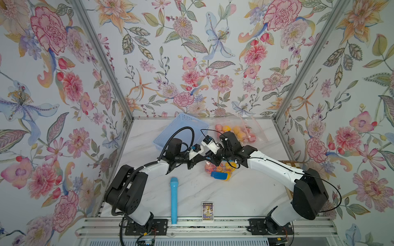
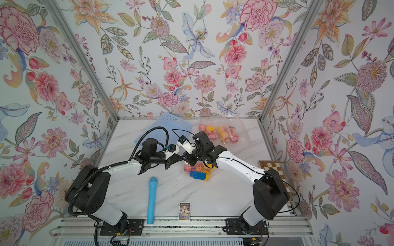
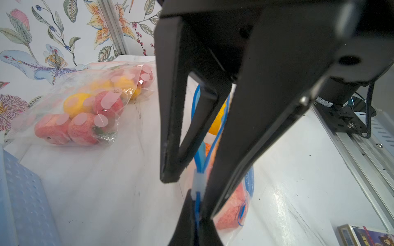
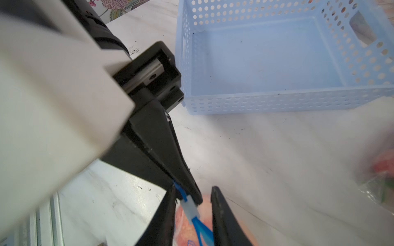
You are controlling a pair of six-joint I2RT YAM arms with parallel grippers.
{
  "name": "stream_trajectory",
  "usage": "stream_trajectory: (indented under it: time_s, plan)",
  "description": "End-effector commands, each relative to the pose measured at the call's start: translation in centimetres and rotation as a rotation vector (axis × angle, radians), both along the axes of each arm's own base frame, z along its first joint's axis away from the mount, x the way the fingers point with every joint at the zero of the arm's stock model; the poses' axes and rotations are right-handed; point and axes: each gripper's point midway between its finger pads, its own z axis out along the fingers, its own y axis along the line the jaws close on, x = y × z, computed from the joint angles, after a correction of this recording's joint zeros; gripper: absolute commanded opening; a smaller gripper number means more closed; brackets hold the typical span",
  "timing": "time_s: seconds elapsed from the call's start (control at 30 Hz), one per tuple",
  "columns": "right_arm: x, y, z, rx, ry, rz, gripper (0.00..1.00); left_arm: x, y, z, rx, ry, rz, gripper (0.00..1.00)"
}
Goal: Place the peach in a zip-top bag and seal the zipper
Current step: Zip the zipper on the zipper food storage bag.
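A clear zip-top bag (image 1: pixel 219 170) with a blue label lies mid-table in both top views, holding a pink peach (image 3: pixel 232 204) and yellow fruit. My left gripper (image 3: pixel 197 217) is shut on the end of its blue zipper strip. The white slider (image 4: pixel 190 209) sits just past those jaws. Beyond the slider (image 3: pixel 198 181) the two blue tracks spread apart. My right gripper (image 4: pixel 194 187) straddles the slider, its fingers standing a little apart on either side with a gap showing. Both grippers meet above the bag's left end (image 2: pixel 187 168).
A light blue perforated basket (image 1: pixel 181 130) stands behind the arms. Another bag of peaches and yellow fruit (image 1: pixel 241 132) lies at the back right. A blue cylinder (image 1: pixel 173 200) and a small card box (image 1: pixel 207 210) lie near the front edge. A chessboard (image 2: pixel 270 166) sits at the right.
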Motion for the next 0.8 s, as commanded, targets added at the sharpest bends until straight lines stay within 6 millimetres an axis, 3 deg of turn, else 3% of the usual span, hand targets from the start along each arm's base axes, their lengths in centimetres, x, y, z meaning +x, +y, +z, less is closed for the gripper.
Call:
stream_trajectory:
  time_s: [0.0,0.13,0.4,0.67,0.7,0.77]
  plan:
    - [0.2,-0.4,-0.9,-0.030,0.013,-0.008,0.31,0.4,0.1,1.2,-0.040,-0.020,-0.012,0.00]
    - [-0.2,-0.3,-0.9,-0.020,0.022,0.007,0.28,0.6,0.2,1.2,-0.041,-0.021,-0.002,0.00]
    - [-0.4,-0.3,-0.5,-0.011,0.018,0.014,0.06,1.0,0.4,1.2,-0.030,-0.022,0.026,0.00]
    - [-0.5,-1.5,-0.1,-0.028,-0.012,-0.024,0.06,1.9,1.9,0.3,0.003,-0.018,0.108,0.00]
    - [-0.5,-1.7,0.0,-0.030,-0.015,-0.031,0.06,1.8,2.2,1.4,-0.008,-0.044,0.116,0.00]
    - [-0.6,-2.2,-0.2,-0.039,-0.016,-0.041,0.06,2.0,2.7,1.4,-0.005,-0.046,0.135,0.00]
